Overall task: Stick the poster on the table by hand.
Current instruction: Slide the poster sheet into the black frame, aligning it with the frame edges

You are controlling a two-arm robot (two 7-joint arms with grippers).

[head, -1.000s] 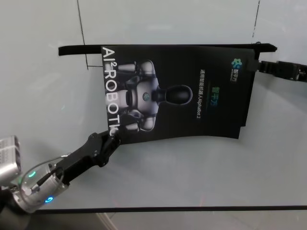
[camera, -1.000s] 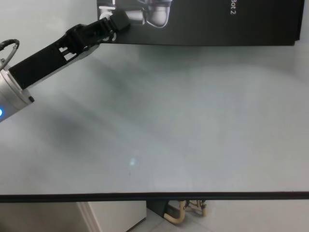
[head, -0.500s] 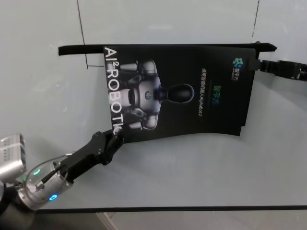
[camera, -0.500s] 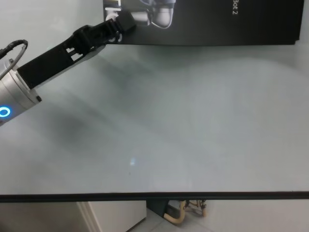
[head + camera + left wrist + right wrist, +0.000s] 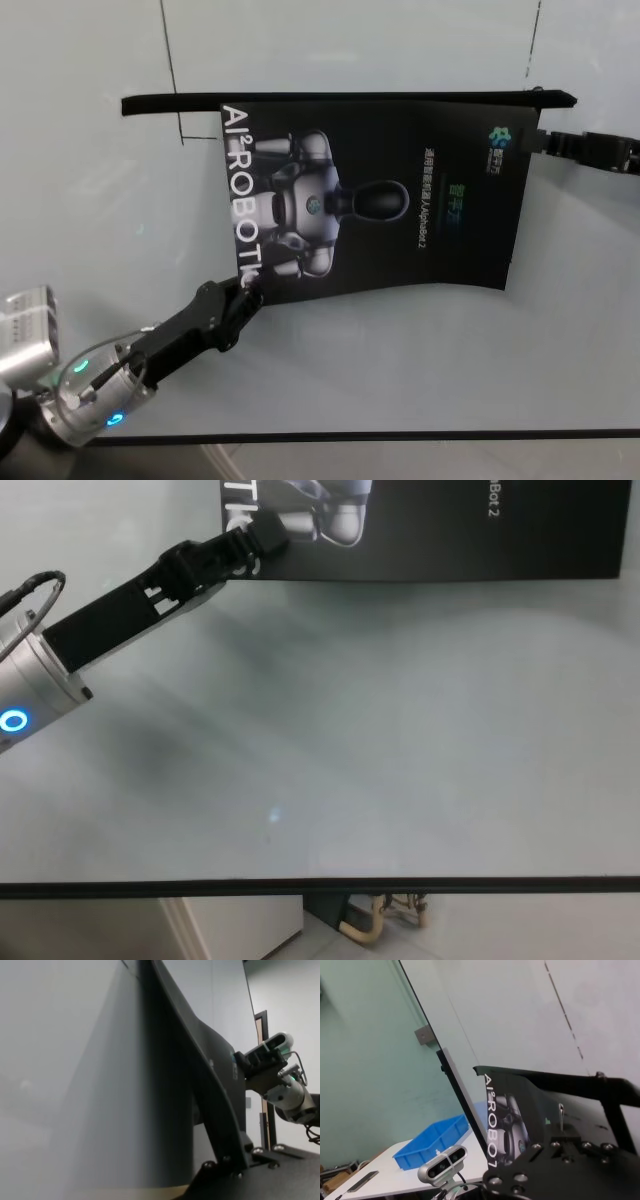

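Large black rectangular poster (image 5: 375, 190) is sliding right across pale grey glossy tabletop (image 5: 400, 370), w/ left pincer (image 5: 248, 291) and right pincer (image 5: 532, 143) both clamping its corners, so it's nearing alignment.

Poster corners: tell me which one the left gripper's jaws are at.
The near left corner of the poster, just past the end of the white ROBOTIC lettering. The left gripper meets it there; the right gripper is at the far right corner.

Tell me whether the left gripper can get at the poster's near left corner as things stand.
Probably yes: the left gripper already sits at the near left corner of the poster, with nothing between them on the table.
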